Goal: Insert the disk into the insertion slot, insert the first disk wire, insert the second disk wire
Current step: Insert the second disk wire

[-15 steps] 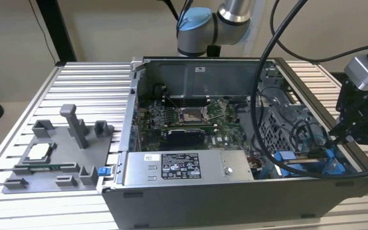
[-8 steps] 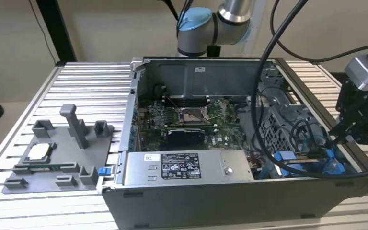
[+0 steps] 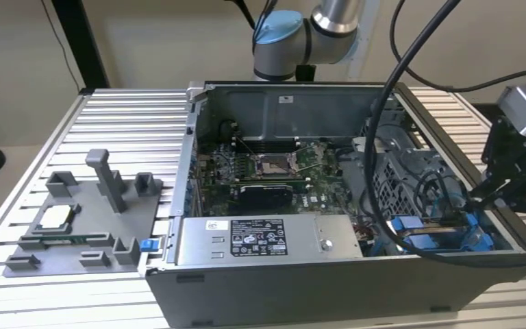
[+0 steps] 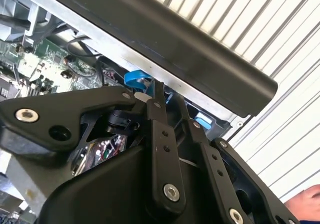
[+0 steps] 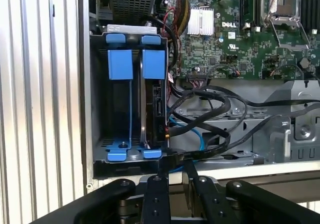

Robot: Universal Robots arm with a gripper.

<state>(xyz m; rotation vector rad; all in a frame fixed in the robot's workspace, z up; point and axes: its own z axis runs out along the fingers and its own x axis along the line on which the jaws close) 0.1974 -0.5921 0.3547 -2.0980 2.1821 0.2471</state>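
In the first wrist view the disk point(image 5: 154, 102) stands on edge inside the insertion slot point(image 5: 100, 104), a grey metal bay with blue tabs point(image 5: 120, 63) at both ends. My gripper point(image 5: 173, 176) hangs just outside the bay's open end. Its fingers point(image 5: 154, 196) are open at the end of a black wire point(image 5: 200, 153) that lies next to the disk's connector edge. In the exterior view my gripper point(image 3: 496, 195) hovers over the slot point(image 3: 437, 229) at the case's right front corner. In the second wrist view my gripper point(image 4: 167, 97) sits by a blue wire point(image 4: 137, 77).
The open computer case point(image 3: 336, 288) lies on a ribbed metal table point(image 3: 126, 116). The grey power-supply box point(image 3: 244, 240), motherboard point(image 3: 272, 171) and loose black cables point(image 5: 220, 104) crowd the bay. A grey fixture plate point(image 3: 80, 226) lies at the exterior view's left. A hand point(image 4: 306, 204) shows at a corner.
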